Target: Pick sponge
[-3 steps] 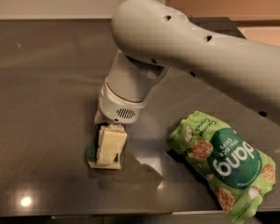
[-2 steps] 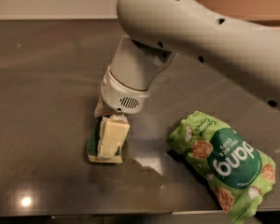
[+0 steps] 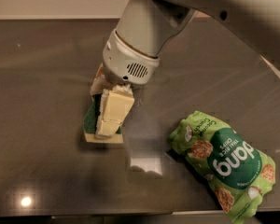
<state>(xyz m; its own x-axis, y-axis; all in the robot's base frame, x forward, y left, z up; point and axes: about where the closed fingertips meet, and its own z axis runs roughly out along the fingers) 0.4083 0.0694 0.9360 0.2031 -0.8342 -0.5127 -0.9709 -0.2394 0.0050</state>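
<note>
Camera view, and you start with the broad dark worktop (image 3: 46,78), which sits just as it did a second ago, glare spots and all. Across the top comes the big grey arm (image 3: 149,22), and that is where the change is: its wrist housing has climbed up the frame and drawn back from where it sat low over the surface. The light green chip bag (image 3: 224,164) on the right hasn't budged, lying well apart from the action, so you can trust that the view itself is steady and the motion is real.

Now the gripper (image 3: 104,118). It hangs below the wrist with its pale fingers clamped on the sponge (image 3: 89,118), one finger across the near face and the other behind. The sponge has travelled up the frame with it, tilted on edge, with the dark green scouring side showing to the left and a strip of yellow foam at the bottom.

So the grasp looks made, and you're into the lift. Whether the lower edge is fully clear of the worktop is hard to call from here. Watch that tilt: the foam is soft, and if the pinch is off-centre the sponge could swing or slip as it rises.
</note>
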